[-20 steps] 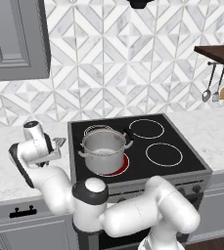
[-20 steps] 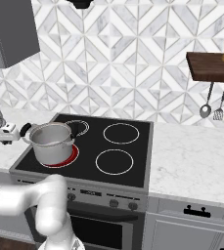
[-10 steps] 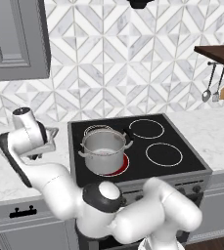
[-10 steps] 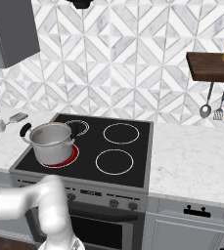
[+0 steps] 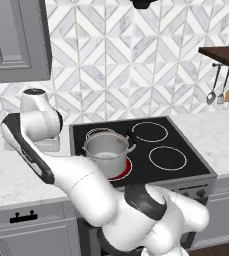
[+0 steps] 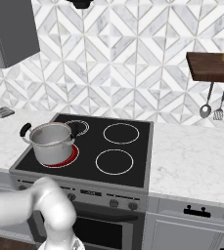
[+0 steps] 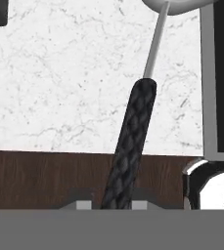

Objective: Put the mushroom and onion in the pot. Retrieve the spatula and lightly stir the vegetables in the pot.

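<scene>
The hand view looks straight down the gripper (image 7: 112,204), whose 2 pale finger pads (image 7: 82,201) stand just either side of the spatula (image 7: 130,136); its black cross-hatched handle rises between them, so the jaws appear pressed onto the handle, pinching it near its butt end. The spatula's long axis runs away from the gripper, slightly tilted, from the black grip through a thin silver shank to a silver head cut off by the frame's upper edge. It hangs over the white marble counter (image 7: 74,78), with the stove's edge (image 7: 209,83) to one side. In the left base view the arm's wrist (image 5: 38,120) is swung out over the counter left of the stove (image 5: 136,150), and the pot (image 5: 106,152) sits on the glowing front-left burner, near the wrist but apart, on its stove side. From the right base view the pot (image 6: 50,141) shows 2 loop handles; its contents cannot be made out. The coming move seems to depend on carrying the spatula head-first toward the pot.
</scene>
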